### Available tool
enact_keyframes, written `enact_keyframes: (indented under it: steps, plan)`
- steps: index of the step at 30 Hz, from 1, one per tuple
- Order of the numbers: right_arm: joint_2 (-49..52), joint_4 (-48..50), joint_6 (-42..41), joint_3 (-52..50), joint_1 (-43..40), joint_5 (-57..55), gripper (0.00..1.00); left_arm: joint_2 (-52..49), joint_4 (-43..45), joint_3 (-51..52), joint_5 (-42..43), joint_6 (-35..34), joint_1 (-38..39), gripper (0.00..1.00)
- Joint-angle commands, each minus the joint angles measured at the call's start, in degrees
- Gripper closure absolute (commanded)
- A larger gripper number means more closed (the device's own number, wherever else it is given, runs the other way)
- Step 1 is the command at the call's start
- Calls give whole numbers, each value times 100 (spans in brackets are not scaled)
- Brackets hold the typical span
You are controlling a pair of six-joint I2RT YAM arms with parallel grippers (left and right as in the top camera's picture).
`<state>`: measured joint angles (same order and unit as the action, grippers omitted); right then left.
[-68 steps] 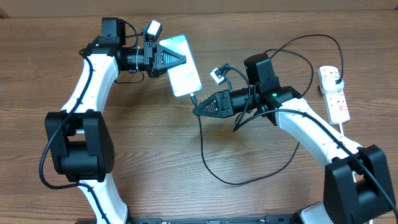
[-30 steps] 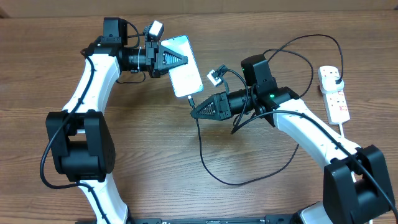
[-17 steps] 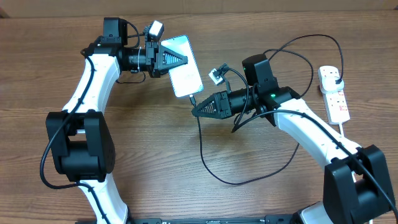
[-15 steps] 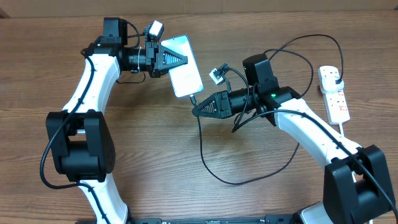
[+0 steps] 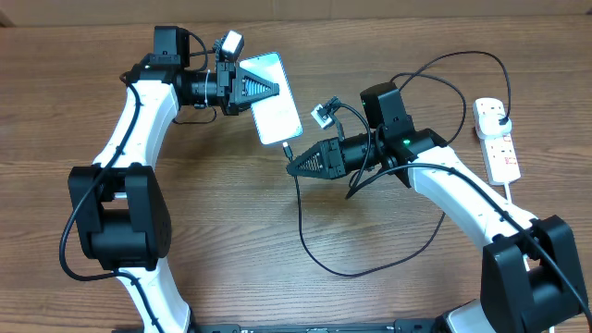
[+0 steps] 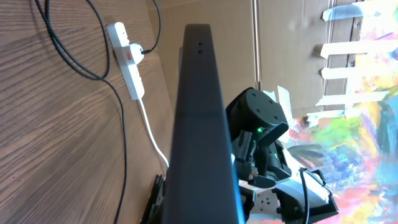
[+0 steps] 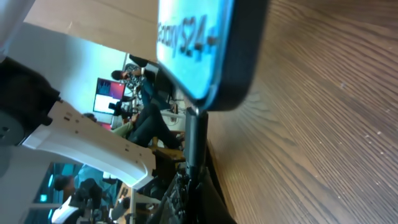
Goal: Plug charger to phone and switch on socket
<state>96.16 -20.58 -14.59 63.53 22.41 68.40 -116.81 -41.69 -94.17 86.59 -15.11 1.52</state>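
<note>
Phone (image 5: 274, 109) raised off the surface (image 5: 213, 231), clamped in left pincer (image 5: 270, 90). Charger (image 5: 305, 231) tip meets the phone's lower edge, pinched in the narrowed right pincer (image 5: 294, 166) (clearest from right wrist). Its plug sits in socket (image 5: 497, 139). Left wrist sees phone edge-on.

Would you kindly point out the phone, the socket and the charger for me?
phone (image 5: 277, 113), overhead view, lower part of its screen.
socket (image 5: 500, 153), overhead view, middle of the white strip.
charger (image 7: 194, 140), right wrist view, connector under the phone's edge.
</note>
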Motion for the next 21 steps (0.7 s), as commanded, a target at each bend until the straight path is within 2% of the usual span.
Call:
enact_keyframes:
  steps: [1,21]
  plan:
    - [-72,48,269,17,-37,229,96,35,20,-85,284,-81,33,96]
    - [-72,208,267,17,-37,151,96,35,-4,-85,306,-81,44,96]
